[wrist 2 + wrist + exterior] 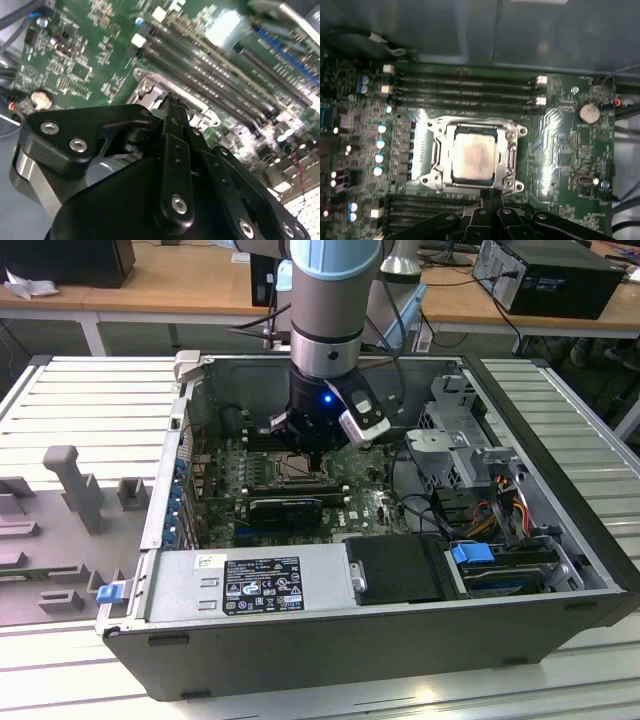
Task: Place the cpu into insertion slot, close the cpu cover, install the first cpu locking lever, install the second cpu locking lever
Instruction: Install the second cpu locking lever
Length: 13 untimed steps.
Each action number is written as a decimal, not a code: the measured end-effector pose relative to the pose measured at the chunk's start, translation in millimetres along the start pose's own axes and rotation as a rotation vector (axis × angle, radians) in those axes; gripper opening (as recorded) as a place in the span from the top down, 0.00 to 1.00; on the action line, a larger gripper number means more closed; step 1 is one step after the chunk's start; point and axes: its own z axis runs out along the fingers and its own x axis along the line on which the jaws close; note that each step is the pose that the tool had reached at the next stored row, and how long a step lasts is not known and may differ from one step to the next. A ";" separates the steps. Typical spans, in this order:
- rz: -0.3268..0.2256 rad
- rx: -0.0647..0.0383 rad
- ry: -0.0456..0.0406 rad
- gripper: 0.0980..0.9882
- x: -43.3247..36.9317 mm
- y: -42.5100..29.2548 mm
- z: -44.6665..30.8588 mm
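In the exterior view the gripper (316,452) hung over the motherboard (300,502); in the first wrist view, fingers pinched together and empty at the closed cpu cover's (506,152) six-o'clock edge, cpu (472,157) seated, suggesting lever work needing a sideways press.

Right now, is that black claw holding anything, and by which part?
Nothing is held. The gripper has its fingers together at the edge of the cpu cover, with the cpu already lying in the insertion slot.
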 end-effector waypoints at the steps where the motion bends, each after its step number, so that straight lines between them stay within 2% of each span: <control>1: 0.000 0.000 0.0012 0.99 1.5 -1.2 0.3; 5: 0.000 0.000 0.0041 0.99 11.9 -4.8 2.1; 9: 0.000 -0.003 0.0040 0.99 30.5 -4.7 5.4; 10: 0.000 -0.004 0.0039 0.99 34.4 -4.7 8.8; 13: 0.000 -0.004 0.0039 0.99 35.8 -5.1 16.2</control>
